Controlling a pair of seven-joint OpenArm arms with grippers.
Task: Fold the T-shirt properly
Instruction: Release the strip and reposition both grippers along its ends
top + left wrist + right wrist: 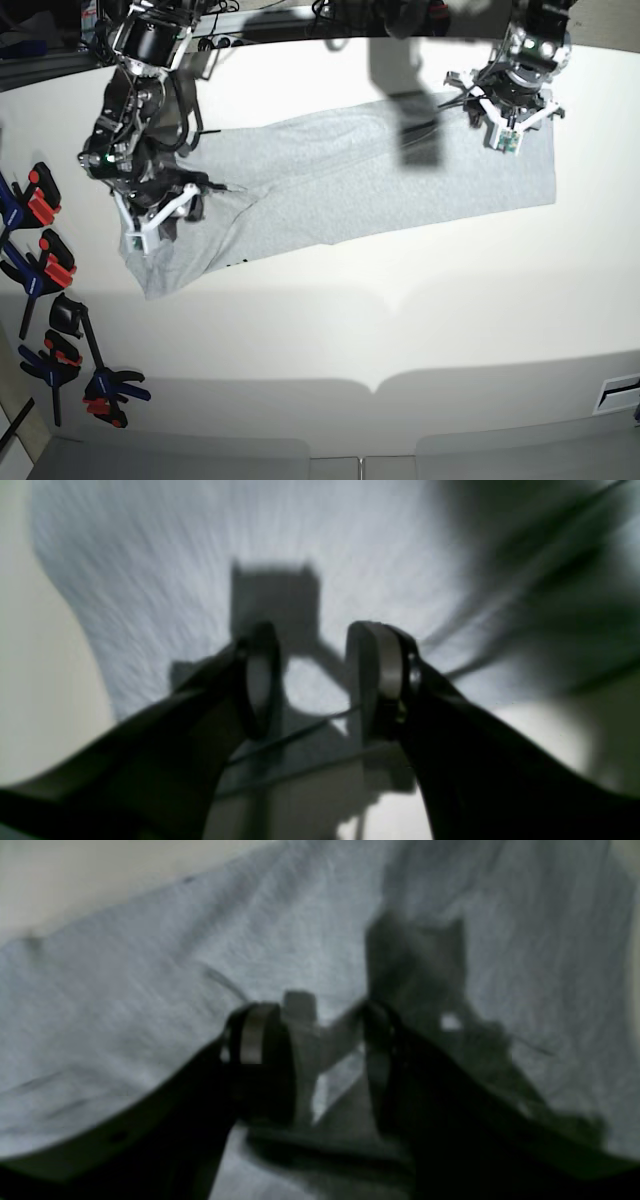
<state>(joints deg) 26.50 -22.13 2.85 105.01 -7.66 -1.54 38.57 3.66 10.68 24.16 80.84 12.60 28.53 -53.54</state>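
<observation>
Desk [400,320]: white, matte, brightly lit from above as I view it. Left edge: row of spring clamps [50,300], black with red and blue grips, I think.

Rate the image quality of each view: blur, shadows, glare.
Left wrist: T-shirt weave streaked by blur, hard shadow behind the open left pincer. Right wrist: soft focus throughout, right pincer dark against shadowed cloth. Base: sharpest view, bright table, dark arm shadow across the shirt.

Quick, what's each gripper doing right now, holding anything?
Left gripper: open above the T-shirt, holding nothing.
Right gripper: open over the T-shirt, holding nothing.
</observation>
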